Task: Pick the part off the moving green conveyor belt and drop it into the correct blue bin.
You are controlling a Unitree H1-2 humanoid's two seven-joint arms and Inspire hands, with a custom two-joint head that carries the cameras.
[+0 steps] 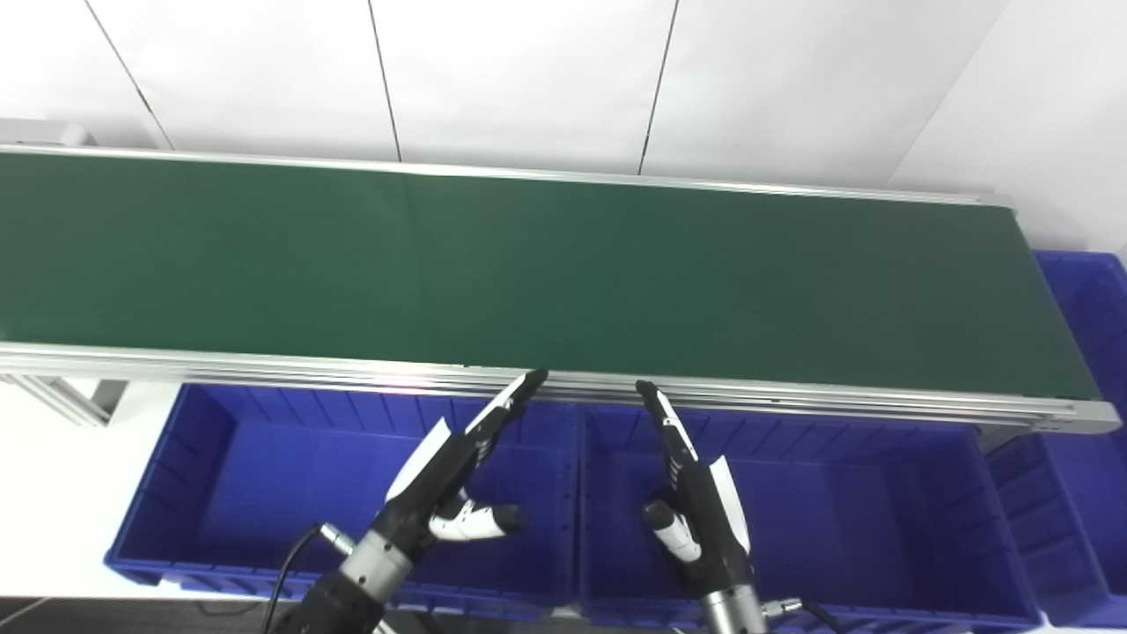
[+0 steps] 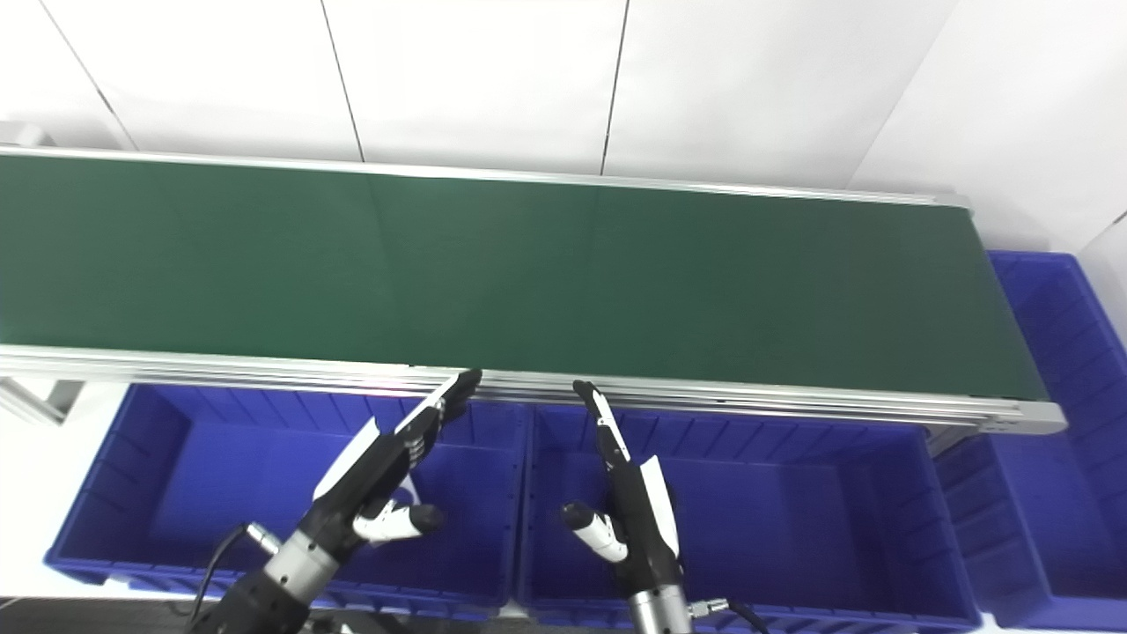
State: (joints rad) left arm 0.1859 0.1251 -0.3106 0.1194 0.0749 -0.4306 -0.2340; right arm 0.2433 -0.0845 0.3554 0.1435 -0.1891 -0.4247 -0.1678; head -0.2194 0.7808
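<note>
One green conveyor belt (image 1: 528, 264) runs across the middle of the frame. Three blue bins: one at lower left (image 1: 220, 493), one at lower centre (image 1: 836, 519), one at the right edge (image 1: 1087, 352). Two robot hands, left (image 1: 449, 480) and right (image 1: 696, 493).

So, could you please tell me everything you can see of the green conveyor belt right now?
The green conveyor belt is a long, flat, dark green band with a matte look, running across the whole view from the left edge to its end at the right. Pale metal rails frame its far and near sides. A faint seam crosses it left of the middle. No part lies on the stretch in view. Blue bins sit below its near rail, another past its right end. The left hand and right hand hover open, fingertips near the rail.
</note>
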